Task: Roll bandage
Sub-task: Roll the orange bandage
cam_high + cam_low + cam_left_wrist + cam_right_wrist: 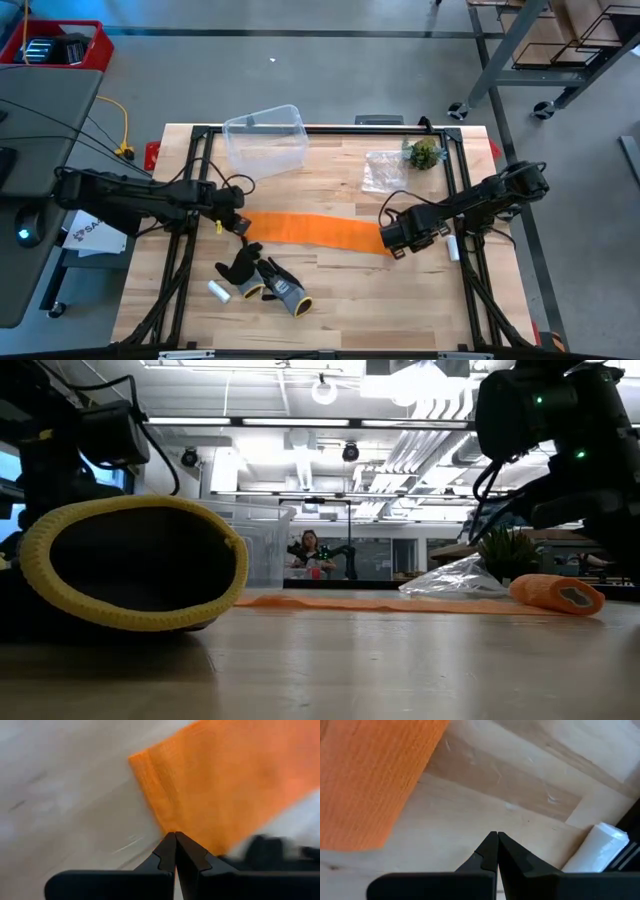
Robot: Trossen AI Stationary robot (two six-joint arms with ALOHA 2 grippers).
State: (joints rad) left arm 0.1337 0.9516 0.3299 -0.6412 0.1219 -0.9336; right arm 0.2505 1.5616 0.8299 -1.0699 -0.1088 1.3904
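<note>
Carefully keep both tools, left [237, 224] pinching the bandage's corner and right [388, 238] pinched empty, at bandage [310, 230] ends mid-counter [340, 300]; roll evenly, edges aligned.

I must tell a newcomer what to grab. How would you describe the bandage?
On the wooden table, between the two arms, lies the bandage: a long flat strip, its right end rolled up. It is bright orange, unlike the dark gloves nearer the front edge.

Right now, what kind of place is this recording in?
Probably a robotics lab or workshop: a wooden table in a black frame, concrete floor with wheeled racks nearby, and exposed ceiling pipes over an open room.
</note>
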